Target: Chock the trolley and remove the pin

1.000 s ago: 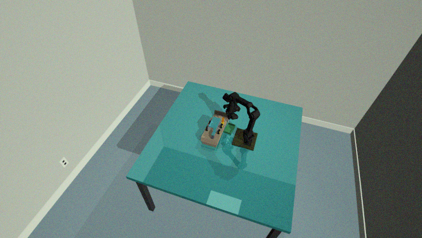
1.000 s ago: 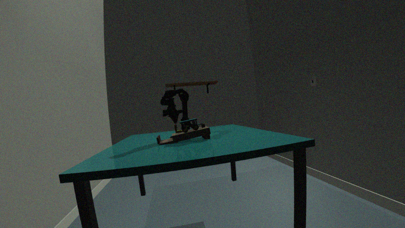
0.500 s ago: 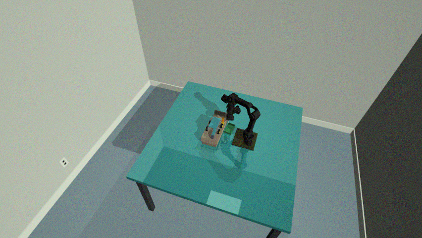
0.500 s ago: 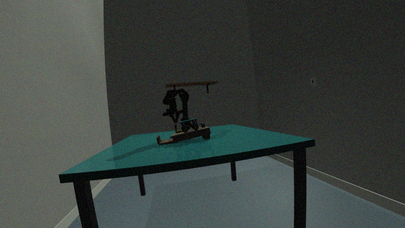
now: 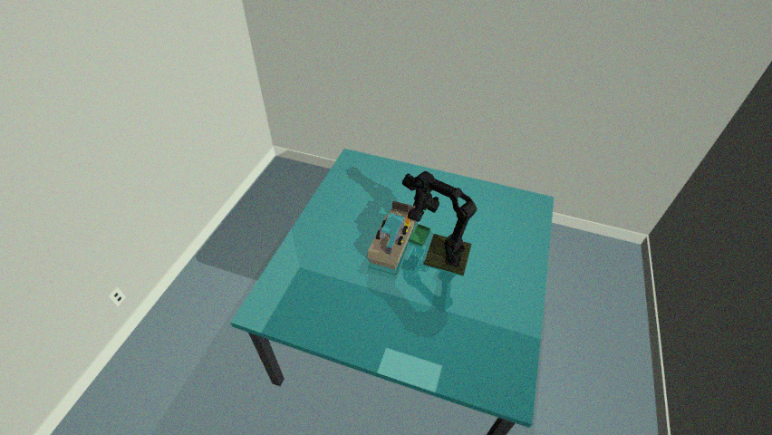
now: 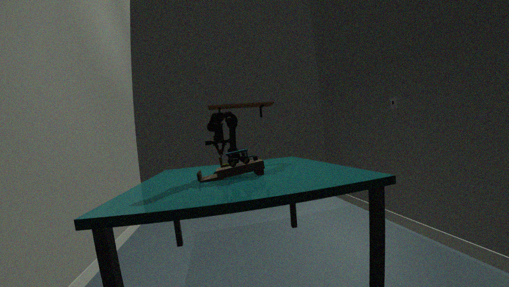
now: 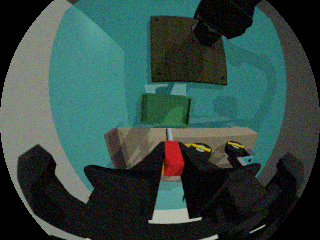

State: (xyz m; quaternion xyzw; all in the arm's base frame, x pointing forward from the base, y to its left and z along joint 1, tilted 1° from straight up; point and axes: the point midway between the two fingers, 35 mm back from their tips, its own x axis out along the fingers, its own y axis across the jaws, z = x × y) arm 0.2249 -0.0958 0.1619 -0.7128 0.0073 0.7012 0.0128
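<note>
My gripper [image 6: 220, 155] [image 7: 170, 146] is shut on the red-headed stop pin [image 7: 173, 159]. Its grey shank shows beyond the red head in the wrist view. The gripper hangs over the ramp's lower part, downhill of the trolley. The trolley [image 5: 392, 222] [image 6: 237, 152], with a light blue top and black wheels, stands on the wooden ramp [image 5: 377, 254] [image 6: 249, 167] [image 7: 225, 134]. The yellow chock [image 5: 407, 222] [image 6: 224, 165] sits on the ramp at the downhill side of a near wheel; contact is too small to tell. The green tray [image 5: 419, 235] [image 7: 166, 109] appears empty beside the ramp.
The dark wooden base plate [image 5: 436, 259] [image 7: 175, 50] of the arm lies beyond the tray. An upright end board [image 5: 402, 207] [image 6: 199, 175] stands at the ramp's low end. The trolley's wheels [image 7: 200, 149] are close to my fingers in the wrist view.
</note>
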